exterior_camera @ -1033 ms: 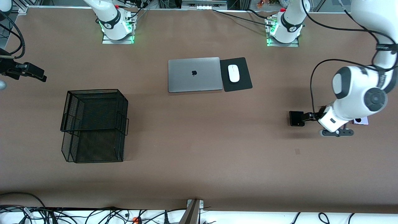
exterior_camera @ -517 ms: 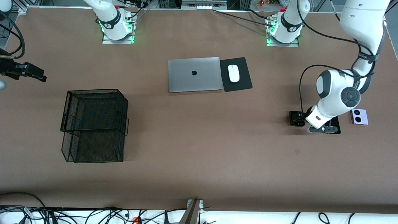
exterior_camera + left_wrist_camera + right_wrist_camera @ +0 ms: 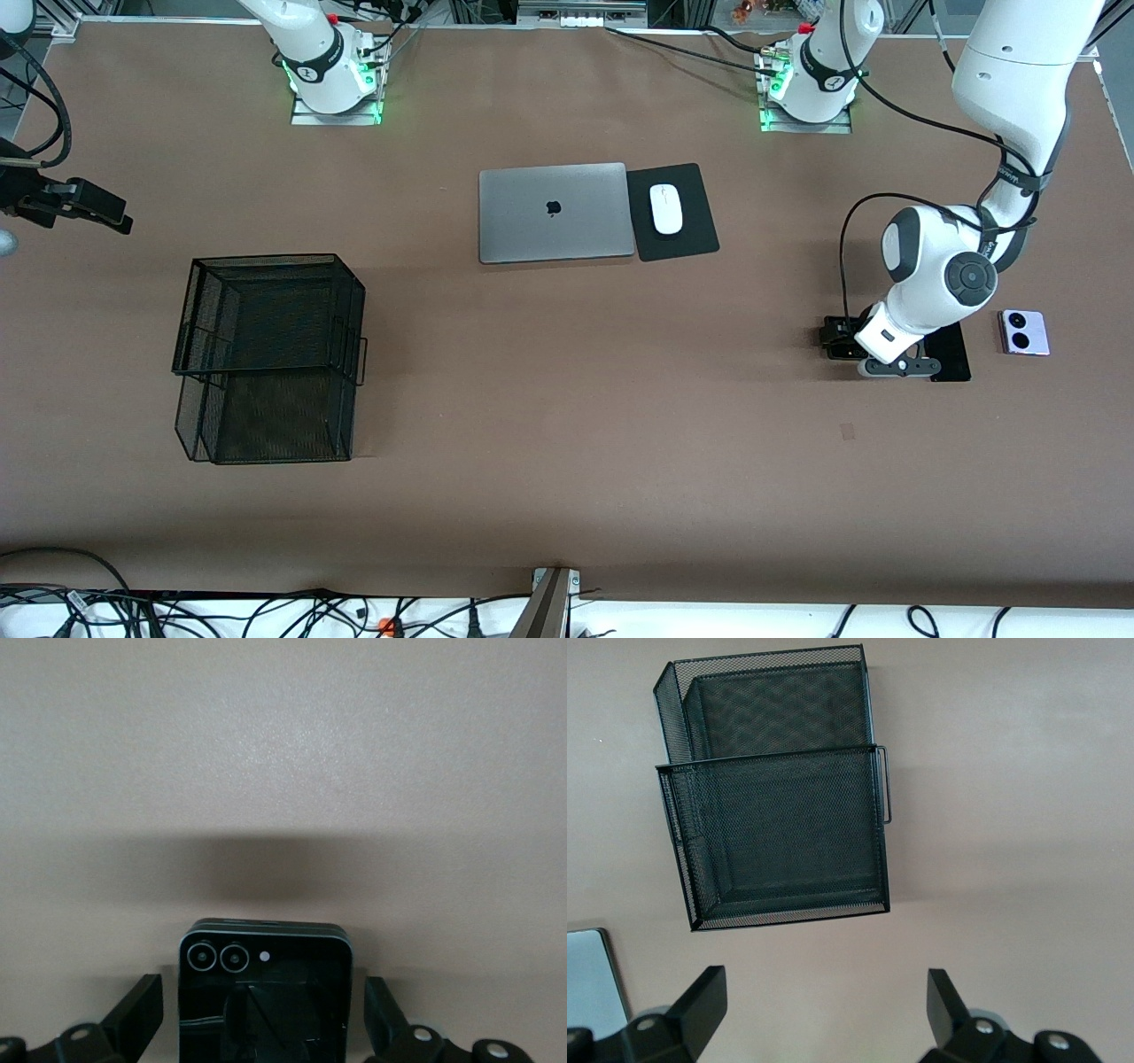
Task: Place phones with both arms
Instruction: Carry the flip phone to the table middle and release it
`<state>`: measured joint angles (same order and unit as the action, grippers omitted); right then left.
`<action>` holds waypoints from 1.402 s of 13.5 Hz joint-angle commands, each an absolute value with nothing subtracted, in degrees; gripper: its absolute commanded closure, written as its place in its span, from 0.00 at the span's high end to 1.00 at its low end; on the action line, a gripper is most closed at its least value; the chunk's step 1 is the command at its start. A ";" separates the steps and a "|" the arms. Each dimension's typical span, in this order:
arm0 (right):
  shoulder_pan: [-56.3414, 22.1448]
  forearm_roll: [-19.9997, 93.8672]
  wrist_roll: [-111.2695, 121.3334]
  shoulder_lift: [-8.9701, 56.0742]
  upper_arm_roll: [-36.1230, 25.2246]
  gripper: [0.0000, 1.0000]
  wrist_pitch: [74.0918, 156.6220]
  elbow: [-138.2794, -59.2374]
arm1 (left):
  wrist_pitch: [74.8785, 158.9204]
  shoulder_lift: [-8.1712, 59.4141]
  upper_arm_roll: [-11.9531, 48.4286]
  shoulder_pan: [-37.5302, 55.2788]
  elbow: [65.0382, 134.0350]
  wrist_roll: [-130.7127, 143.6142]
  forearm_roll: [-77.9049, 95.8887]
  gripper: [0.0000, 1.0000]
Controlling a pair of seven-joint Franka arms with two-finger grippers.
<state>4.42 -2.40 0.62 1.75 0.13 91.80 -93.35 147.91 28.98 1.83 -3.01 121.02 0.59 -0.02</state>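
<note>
Since the earlier frame the left arm has swung in toward the middle of the table and dropped, so the left gripper [image 3: 840, 338] now sits right over the black flip phone [image 3: 843, 338] instead of next to it. The lilac-white phone [image 3: 1024, 331], which the arm was hiding, is in plain sight now.

Starting from what's between the jaws: in the left wrist view the flip phone [image 3: 264, 992] lies flat on the table, centred between the two fingers [image 3: 133, 1014], which stand wide open with a gap on each side. My take is that the step is the pinch. Come straight down, keep the phone centred, and close on its two side edges. It's a thin, glossy, rounded-corner square with a slick metal-looking rim, so it'll probably slip if the pads land high or crooked.

Just beside the gripper, toward the left arm's end of the table, the slim black slab [image 3: 948, 352] peeks out from under the wrist, and the lilac phone with its two round black circles is a bit past that.

Well away from those jaws, the right gripper [image 3: 824, 1014] waits up in the air, also spread open, looking down at the black wire-mesh basket [image 3: 772, 837], a two-tier thing with see-through walls. The table [image 3: 567, 496] is matte brown all over.
</note>
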 commanded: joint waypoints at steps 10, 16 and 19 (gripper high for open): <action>5.19 -2.29 2.36 1.49 0.97 1.00 91.93 -92.90 | 147.14 28.05 2.29 -3.25 118.40 -0.35 -0.70 0.49; 5.19 -2.29 3.08 1.49 0.97 1.00 91.93 -92.90 | 123.17 27.86 2.46 0.25 99.00 0.17 -0.53 0.49; 5.19 -2.29 2.99 1.49 0.97 1.00 91.93 -92.90 | 120.59 30.31 2.46 7.71 90.64 2.71 0.00 0.50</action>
<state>4.41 -2.40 2.27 1.75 0.25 91.95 -93.34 123.00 27.65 3.09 2.43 96.87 0.74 0.01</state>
